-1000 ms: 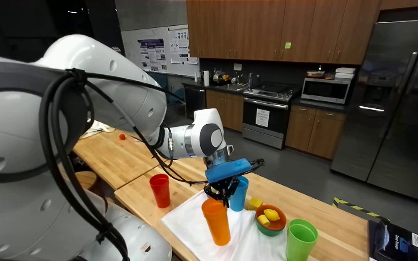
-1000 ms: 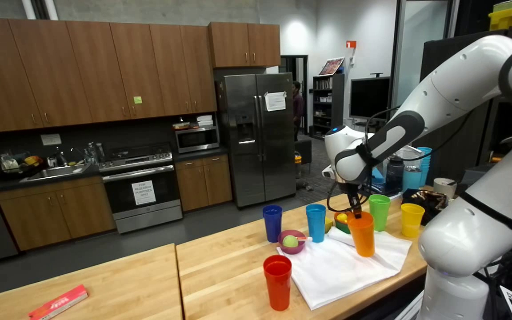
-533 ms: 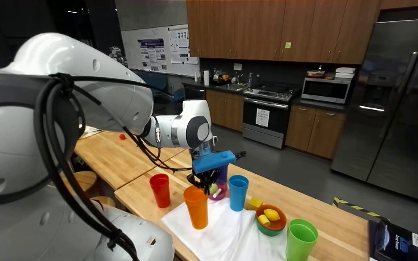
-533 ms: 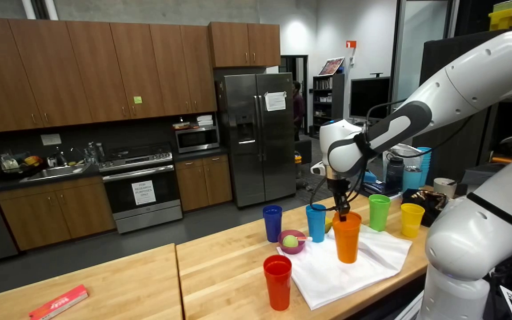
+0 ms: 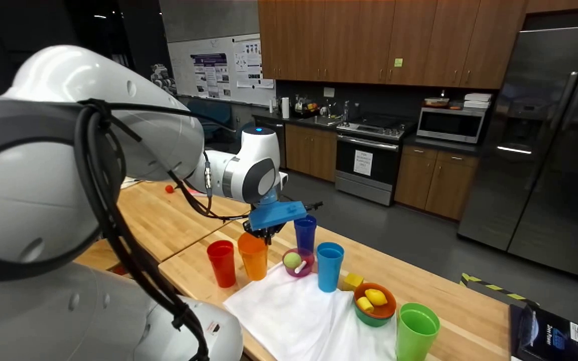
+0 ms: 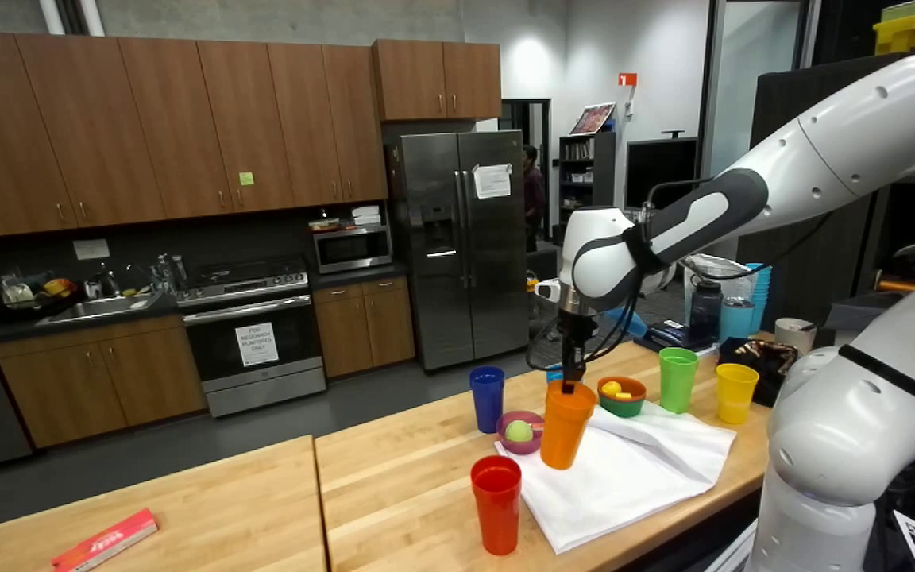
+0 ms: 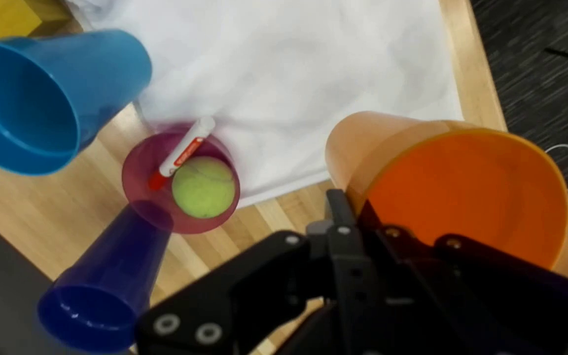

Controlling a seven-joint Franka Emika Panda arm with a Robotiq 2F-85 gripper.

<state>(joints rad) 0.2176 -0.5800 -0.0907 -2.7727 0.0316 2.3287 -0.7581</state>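
Over the cloth (image 6: 624, 492), our gripper (image 6: 569, 386) clamps the orange cup (image 6: 565, 430) by its rim
We would ease it upright, slowly, clear of the red cup (image 6: 496, 512) and purple bowl (image 6: 521, 449)

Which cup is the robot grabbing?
The orange cup. The gripper pinches its rim; the red cup, green cup, yellow cup, dark blue cup and light blue cup aren't held.

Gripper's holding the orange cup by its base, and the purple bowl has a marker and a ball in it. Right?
Not by the base: the gripper holds the orange cup by its rim, as the wrist view shows. The rest stands: the purple bowl has a marker and a ball in it.
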